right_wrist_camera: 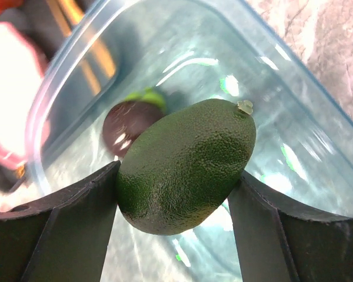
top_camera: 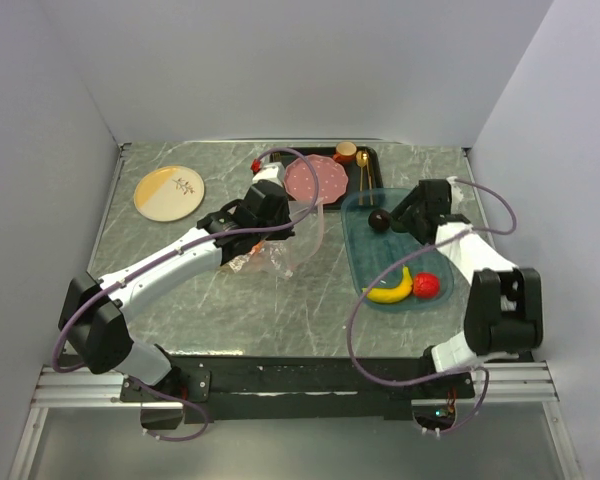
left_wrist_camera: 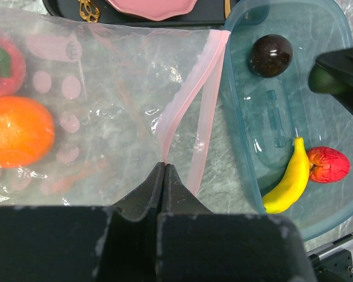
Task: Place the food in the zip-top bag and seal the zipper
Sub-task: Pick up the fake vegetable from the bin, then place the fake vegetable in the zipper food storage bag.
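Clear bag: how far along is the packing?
Done: an orange and a red piece seem inside the bag. In hand: the left gripper pinches the zipper; the right gripper holds a green avocado. Left: dark fruit, banana, red fruit in the blue tray; sealing.

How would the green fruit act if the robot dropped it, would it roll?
It would probably roll: the green fruit is a rounded egg shape with no flat side, though the raised wall of the blue tray would likely stop it. It seems stiff, since the right gripper squeezes both sides without denting it. Its pebbly skin may help against slipping.
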Action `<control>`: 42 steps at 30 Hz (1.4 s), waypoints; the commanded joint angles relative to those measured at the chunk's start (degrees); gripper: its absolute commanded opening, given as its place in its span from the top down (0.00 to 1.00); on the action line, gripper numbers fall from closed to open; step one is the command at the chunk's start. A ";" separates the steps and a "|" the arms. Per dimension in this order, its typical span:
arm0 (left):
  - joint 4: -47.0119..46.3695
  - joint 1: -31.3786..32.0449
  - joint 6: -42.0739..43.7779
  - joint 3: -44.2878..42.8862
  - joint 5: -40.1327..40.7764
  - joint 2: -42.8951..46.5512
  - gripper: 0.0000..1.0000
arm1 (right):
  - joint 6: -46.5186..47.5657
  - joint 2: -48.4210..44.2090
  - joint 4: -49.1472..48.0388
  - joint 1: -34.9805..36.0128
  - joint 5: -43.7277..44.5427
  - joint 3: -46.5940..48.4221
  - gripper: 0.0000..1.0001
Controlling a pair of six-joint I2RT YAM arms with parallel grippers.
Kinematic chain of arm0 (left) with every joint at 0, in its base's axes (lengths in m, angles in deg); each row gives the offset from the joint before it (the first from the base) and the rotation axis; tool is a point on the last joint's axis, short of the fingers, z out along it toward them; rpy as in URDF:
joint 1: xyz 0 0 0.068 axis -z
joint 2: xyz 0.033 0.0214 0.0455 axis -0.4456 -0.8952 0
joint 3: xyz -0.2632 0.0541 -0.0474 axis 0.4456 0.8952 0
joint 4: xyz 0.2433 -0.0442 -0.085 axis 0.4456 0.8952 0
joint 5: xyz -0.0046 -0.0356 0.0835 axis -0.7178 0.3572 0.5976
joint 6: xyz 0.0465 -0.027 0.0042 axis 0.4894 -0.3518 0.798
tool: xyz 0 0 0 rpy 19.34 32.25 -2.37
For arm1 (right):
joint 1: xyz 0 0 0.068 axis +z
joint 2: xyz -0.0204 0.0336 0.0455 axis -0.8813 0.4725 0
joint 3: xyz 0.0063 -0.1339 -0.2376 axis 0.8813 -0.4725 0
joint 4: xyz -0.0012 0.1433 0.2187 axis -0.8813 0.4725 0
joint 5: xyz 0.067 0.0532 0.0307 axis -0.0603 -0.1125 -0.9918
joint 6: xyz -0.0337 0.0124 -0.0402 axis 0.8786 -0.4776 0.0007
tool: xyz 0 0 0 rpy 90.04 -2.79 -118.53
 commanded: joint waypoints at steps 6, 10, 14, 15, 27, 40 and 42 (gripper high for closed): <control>-1.52 0.18 0.40 -1.38 -0.44 0.68 0.99 | 4.08 -14.29 -2.03 8.13 -15.69 -3.31 0.60; -2.04 0.09 0.13 -1.20 -0.88 0.68 0.99 | 1.53 -14.66 -7.55 13.14 -26.93 -2.17 0.58; -2.40 0.00 -0.04 -1.20 -0.79 0.68 0.99 | 0.21 -10.62 -8.44 17.02 -32.05 0.91 0.56; -2.14 0.00 -0.04 -1.38 -0.70 0.51 0.99 | -0.05 -9.83 -8.97 17.81 -32.93 1.26 0.56; -2.92 0.00 -0.31 -0.76 -1.93 1.74 0.99 | -2.43 2.91 -12.58 23.44 -36.29 6.97 0.55; -3.09 0.09 -0.39 -0.50 -0.70 2.88 0.99 | 2.23 5.03 -3.80 25.03 -31.01 12.25 0.12; -3.19 0.00 -0.48 -0.59 -0.70 2.97 0.99 | 2.32 4.68 -4.40 24.94 -30.56 11.46 0.02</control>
